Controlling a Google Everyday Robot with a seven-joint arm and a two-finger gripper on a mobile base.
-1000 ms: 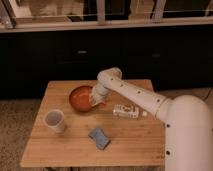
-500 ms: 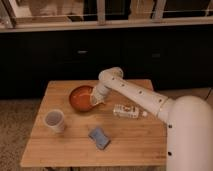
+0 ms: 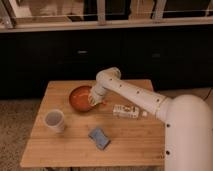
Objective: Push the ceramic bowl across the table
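The ceramic bowl (image 3: 80,98) is round, shallow and glossy orange-brown. It sits on the light wooden table (image 3: 65,145), in the back middle of the top. My white arm reaches in from the right and bends down over the bowl. The gripper (image 3: 94,101) is at the bowl's right rim, touching it or just inside it. The bowl's right edge is partly hidden by the gripper.
A whitish translucent cup (image 3: 54,120) stands at the front left. A small blue object (image 3: 99,138) lies at the front middle. A white bottle (image 3: 127,111) lies on its side right of the bowl, under my arm. Dark cabinets stand behind the table.
The bowl and the gripper stand in nearly the same place; the bowl has not moved. Nothing else has moved.
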